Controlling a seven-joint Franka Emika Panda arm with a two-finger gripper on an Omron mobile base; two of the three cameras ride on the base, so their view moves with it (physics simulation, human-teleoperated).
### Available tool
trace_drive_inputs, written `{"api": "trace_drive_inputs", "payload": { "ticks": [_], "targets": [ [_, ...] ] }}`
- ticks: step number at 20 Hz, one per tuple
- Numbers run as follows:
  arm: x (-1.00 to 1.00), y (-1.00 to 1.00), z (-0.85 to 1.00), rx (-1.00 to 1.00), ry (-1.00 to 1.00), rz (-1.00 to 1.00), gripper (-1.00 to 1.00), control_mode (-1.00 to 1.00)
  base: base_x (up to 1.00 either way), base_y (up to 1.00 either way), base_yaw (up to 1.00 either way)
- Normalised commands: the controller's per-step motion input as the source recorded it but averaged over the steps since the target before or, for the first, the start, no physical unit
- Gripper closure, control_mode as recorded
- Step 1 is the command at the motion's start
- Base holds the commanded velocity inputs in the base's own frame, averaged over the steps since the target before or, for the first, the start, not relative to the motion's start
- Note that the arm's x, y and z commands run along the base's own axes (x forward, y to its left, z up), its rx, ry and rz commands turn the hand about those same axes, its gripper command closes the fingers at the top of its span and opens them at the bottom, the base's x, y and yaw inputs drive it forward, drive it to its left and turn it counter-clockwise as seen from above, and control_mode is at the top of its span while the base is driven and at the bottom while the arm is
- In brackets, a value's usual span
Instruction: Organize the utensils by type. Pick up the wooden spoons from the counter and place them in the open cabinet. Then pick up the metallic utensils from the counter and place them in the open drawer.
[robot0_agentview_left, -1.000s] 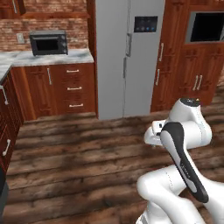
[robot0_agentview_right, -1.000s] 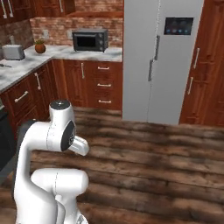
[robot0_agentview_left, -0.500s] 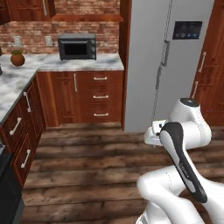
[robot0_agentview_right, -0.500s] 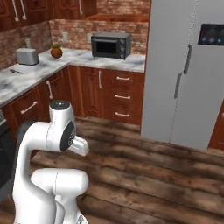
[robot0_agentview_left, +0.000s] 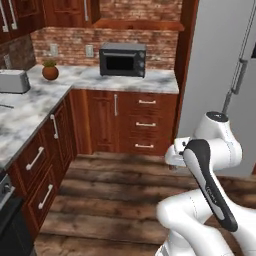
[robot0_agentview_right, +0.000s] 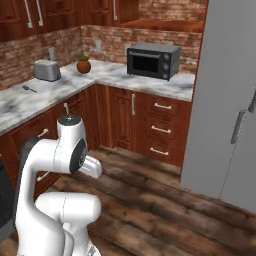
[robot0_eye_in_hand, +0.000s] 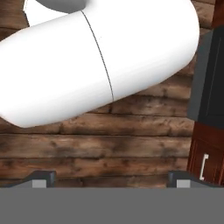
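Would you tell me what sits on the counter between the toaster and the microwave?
A small potted plant stands between the toaster and the microwave in both base views.

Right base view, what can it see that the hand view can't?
The right base view has the marble counter with a microwave, a toaster, a plant pot and a small dark utensil, plus the grey fridge. The hand view has the fingers, spread wide with nothing between them, and a dark panel at its right edge. Both have the wooden plank floor and reddish-brown cabinets.
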Motion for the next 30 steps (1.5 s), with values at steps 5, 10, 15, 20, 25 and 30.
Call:
{"api": "trace_drive_inputs", "payload": {
  "ticks": [5,10,15,20,25,30],
  "targets": [
    [0.00,0.00,0.00,0.00,0.00,0.00,-1.00,1.00,0.90,0.00,0.41],
    [0.00,0.00,0.00,0.00,0.00,0.00,-1.00,1.00,0.80,0.00,0.41],
    [0.00,0.00,0.00,0.00,0.00,0.00,-1.00,1.00,0.80,0.00,0.41],
    [0.00,0.00,0.00,0.00,0.00,0.00,-1.00,1.00,0.75,0.00,0.44],
    [0.00,0.00,0.00,0.00,0.00,0.00,-1.00,1.00,0.84,-0.01,0.43],
    [0.00,0.00,0.00,0.00,0.00,0.00,-1.00,1.00,0.82,-0.13,0.41]
  ]
}}
